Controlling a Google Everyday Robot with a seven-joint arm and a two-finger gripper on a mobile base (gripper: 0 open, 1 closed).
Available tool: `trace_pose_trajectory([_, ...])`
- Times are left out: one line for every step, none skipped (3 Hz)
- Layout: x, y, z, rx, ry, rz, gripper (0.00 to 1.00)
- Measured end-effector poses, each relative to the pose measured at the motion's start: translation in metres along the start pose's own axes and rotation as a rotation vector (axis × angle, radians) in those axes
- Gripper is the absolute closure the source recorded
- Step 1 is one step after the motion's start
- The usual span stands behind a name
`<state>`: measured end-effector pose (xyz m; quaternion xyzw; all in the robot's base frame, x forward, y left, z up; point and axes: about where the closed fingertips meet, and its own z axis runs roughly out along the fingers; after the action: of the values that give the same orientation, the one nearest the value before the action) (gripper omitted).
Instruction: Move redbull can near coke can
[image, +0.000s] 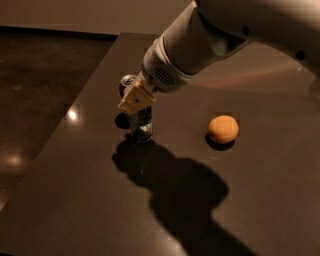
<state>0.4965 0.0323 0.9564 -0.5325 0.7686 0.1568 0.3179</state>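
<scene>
The redbull can (141, 127), slim and dark silver, stands upright on the dark table (75, 200), left of centre. My gripper (139, 107) comes down on it from the upper right and is shut on its upper part, with a cream finger (135, 99) covering the top. The coke can (127, 83), red with a silver top, stands just behind and left of the redbull can. It is largely hidden by the gripper, and the two cans are very close together.
A round orange fruit (223, 129) lies on the table to the right of the cans. The table's left edge runs diagonally, with dark glossy floor (40, 100) beyond it. The arm's shadow falls across the table's front.
</scene>
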Motion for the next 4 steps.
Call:
trace_pose_trajectory([0.0045,-0.0037,0.0131,0.007,0.014,0.002,0.84])
trace_pose_trajectory([0.0094,-0.0083,0.0228,0.008,0.028,0.005,0.59])
trace_pose_trajectory([0.0078,-0.0069,0.0216,0.009,0.027,0.001,0.37])
trace_pose_trajectory([0.0063,-0.0055,0.0207,0.010,0.026,-0.002,0.13])
